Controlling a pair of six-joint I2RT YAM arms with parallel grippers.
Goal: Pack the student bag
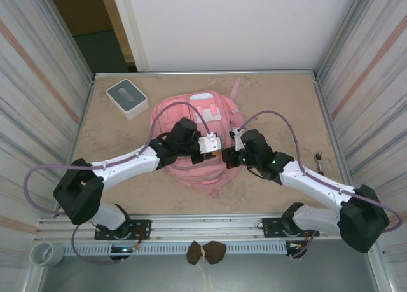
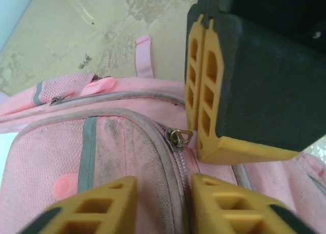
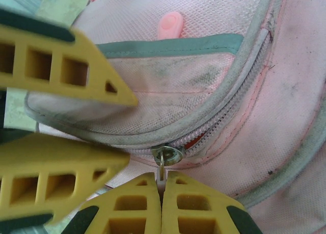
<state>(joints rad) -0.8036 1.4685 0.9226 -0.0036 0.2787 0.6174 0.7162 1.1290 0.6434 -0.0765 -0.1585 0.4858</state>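
Tan surface (image 1: 286, 114): holds the pink student bag (image 1: 170, 111) in its middle.
Student bag: lies flat, top toward 6 o'clock, with both arms over it.
Grey-and-white box (image 1: 127, 98): at 10 o'clock from the bag, apart from it.
Left pincer (image 2: 163, 193): fingers a little apart, the zip line between them.
Right pincer (image 3: 162, 185): pressed together, pinching the zip pull (image 3: 165, 155).

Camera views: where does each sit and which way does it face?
Top external: above and behind, looking down on the student bag; both arms show.
Left wrist: close over the bag, left gripper at bottom, right gripper ahead.
Right wrist: facing opposite, right gripper shut on the zip pull, left gripper at left.
Both wrist views share the zip pull.
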